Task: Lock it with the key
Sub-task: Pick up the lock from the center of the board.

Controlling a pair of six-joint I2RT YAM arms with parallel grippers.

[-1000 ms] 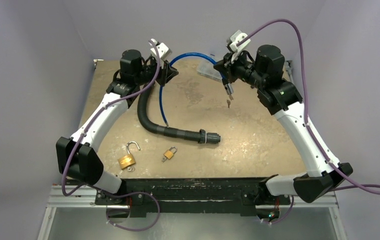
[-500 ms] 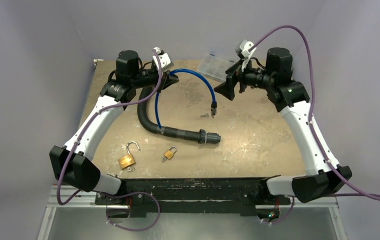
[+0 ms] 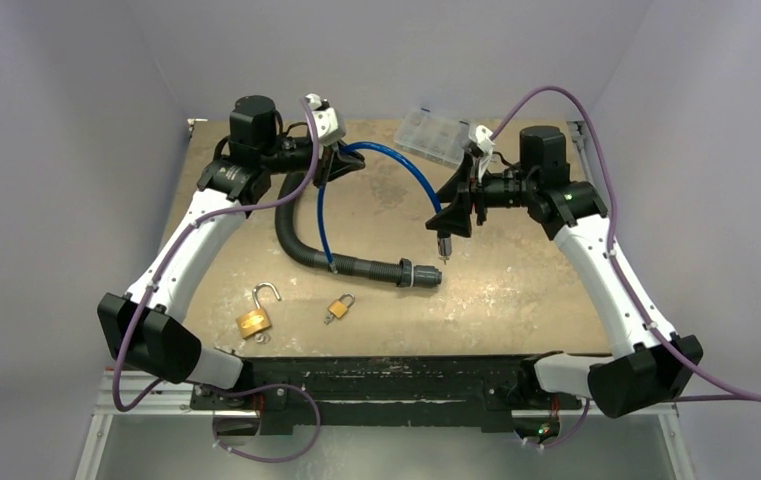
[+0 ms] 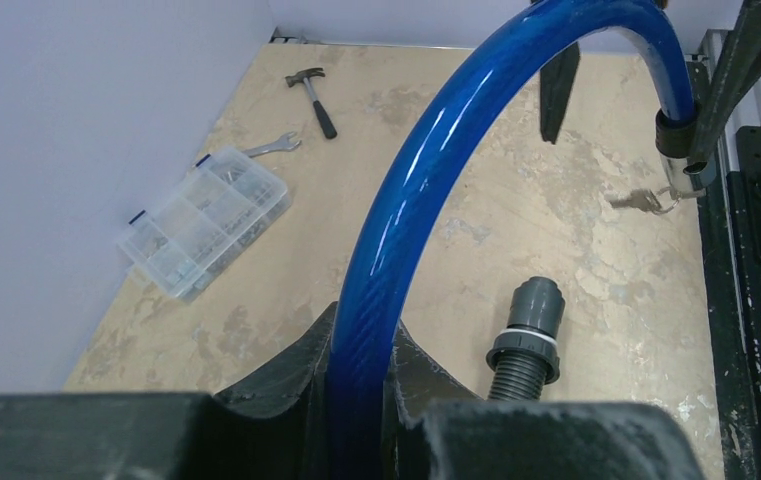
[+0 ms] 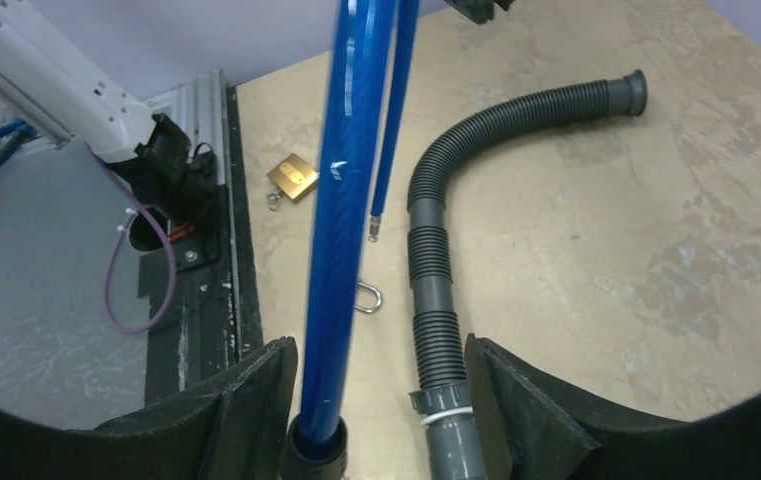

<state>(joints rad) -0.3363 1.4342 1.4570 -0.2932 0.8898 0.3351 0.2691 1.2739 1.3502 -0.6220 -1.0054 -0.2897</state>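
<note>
The left fingers [image 4: 288, 388] are shown clamped on the blue cable lock [image 4: 426, 180], whose arc is carried across to the right fingers [image 5: 256, 400], held apart with the cable's black-capped end between them above the bench [image 3: 526, 290], where a key [image 4: 642, 201] is seen just beside that end, near the grey hose [image 3: 356, 265].

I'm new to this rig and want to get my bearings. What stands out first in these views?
A blue cable arches over the middle of the table, clamped in the left gripper, its other end between the open jaws of the right gripper. Beneath it curves a black corrugated hose. Near the front edge lie a large brass padlock, its shackle open, and a small brass padlock.
</note>
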